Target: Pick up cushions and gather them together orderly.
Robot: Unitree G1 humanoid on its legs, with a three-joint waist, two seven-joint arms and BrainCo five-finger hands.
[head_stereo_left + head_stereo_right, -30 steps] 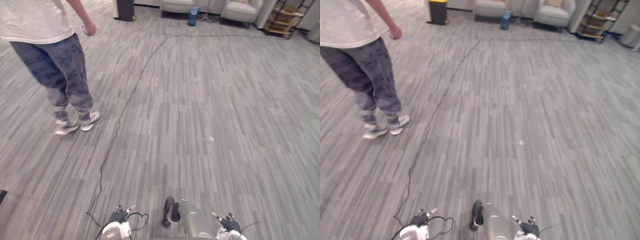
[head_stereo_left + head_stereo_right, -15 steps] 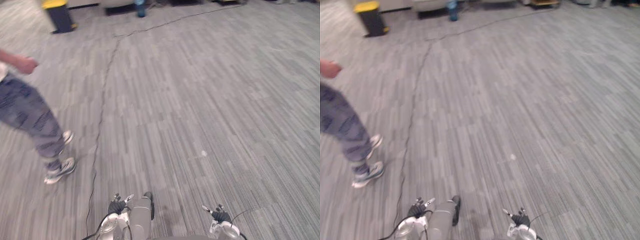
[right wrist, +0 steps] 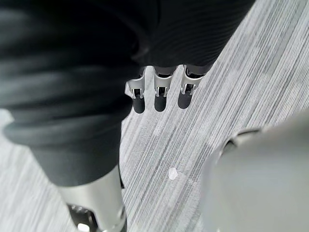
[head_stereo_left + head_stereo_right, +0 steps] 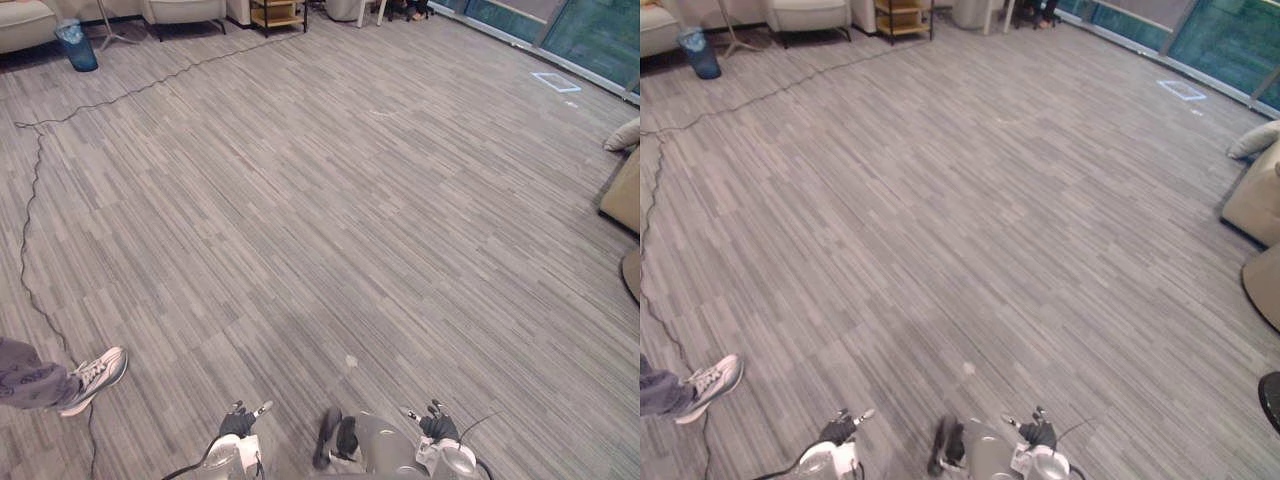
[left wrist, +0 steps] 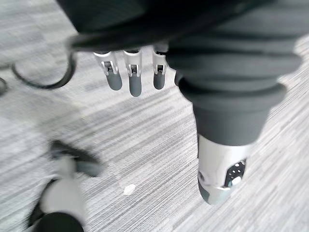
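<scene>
A beige cushion and beige seats are at the right edge of the floor: the small cushion (image 4: 625,134) farthest away, a block-shaped seat (image 4: 623,190) nearer, and the edge of another seat (image 4: 1266,285) nearer still. They are well off to the right of both hands. My left hand (image 5: 129,77) hangs low over the carpet with straight fingers and holds nothing. It shows at the bottom of the left eye view (image 4: 237,424). My right hand (image 3: 159,93) hangs the same way, fingers straight and empty, at the bottom right of centre (image 4: 438,426).
A person's shoe (image 4: 95,376) and trouser leg show at the lower left. A thin cable (image 4: 30,230) runs over the floor on the left. A blue bin (image 4: 78,45), armchairs (image 4: 185,10) and a shelf (image 4: 277,12) stand along the far wall. A white scrap (image 4: 351,361) lies ahead.
The camera has swung to the right: the person has slid to the lower left edge and the cushion and seats have come into view on the right. Both hands still hang empty.
</scene>
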